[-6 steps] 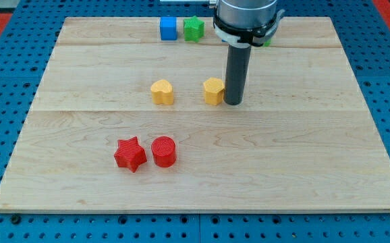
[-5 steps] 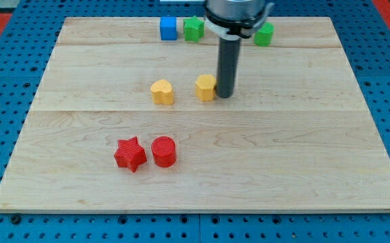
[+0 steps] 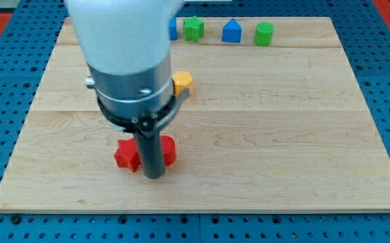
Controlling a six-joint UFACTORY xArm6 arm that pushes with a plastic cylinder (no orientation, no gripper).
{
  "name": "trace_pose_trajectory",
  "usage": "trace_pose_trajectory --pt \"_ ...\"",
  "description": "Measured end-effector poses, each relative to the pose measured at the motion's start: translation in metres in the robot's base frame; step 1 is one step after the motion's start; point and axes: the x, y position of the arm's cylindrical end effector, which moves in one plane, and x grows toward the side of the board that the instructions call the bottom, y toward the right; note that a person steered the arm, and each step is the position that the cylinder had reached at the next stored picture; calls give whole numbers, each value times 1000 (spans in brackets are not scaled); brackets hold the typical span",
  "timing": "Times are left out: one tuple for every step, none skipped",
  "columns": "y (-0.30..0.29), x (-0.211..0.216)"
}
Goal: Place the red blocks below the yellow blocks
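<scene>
My tip (image 3: 154, 177) rests on the board at the lower edge of the two red blocks, in front of the gap between them. The red star (image 3: 123, 155) shows to the rod's left and the red cylinder (image 3: 169, 150) to its right; both are partly hidden by the rod. One yellow block (image 3: 183, 82) shows above them, just right of the arm's body. The other yellow block is hidden behind the arm.
Along the view's top edge of the wooden board (image 3: 283, 135) stand a blue cube (image 3: 173, 28), partly hidden by the arm, a green star (image 3: 193, 28), a blue house-shaped block (image 3: 231, 31) and a green cylinder (image 3: 264, 34).
The arm has swung from beside the right yellow block down and left to the red blocks. That yellow block has shifted left. The arm now covers the left yellow block.
</scene>
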Motion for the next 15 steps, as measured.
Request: trace_pose_trajectory --pt "5 -43" --pt "5 -79" --pt "5 -103" --pt "3 -64" --pt "33 -61" --pt "50 -89" --pt "42 -103" --pt "35 -41" --pt "-2 12" --pt "-48 5" --pt "-73 -27" --pt "-76 -77" --pt "-92 -92" --pt "-109 -124" --pt "-39 -126"
